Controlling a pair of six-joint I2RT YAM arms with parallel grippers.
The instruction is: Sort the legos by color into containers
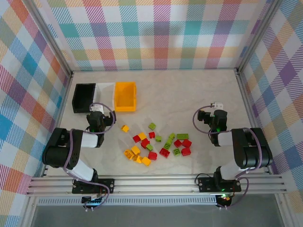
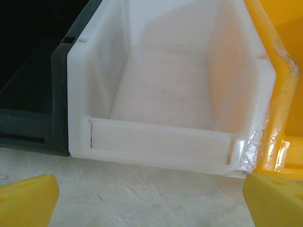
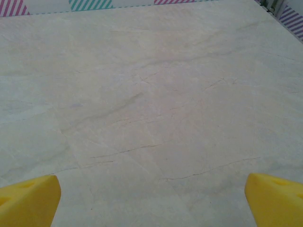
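At the middle of the worktop (image 1: 189,94), the legos (image 1: 156,144) lie scattered, four o'clock from the nearer left end effector (image 2: 150,201), eight o'clock from the right end effector (image 3: 151,201), both wide open and empty.

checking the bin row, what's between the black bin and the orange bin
The white bin stands between the black bin and the orange bin, clearest in the left wrist view, also in the top view.
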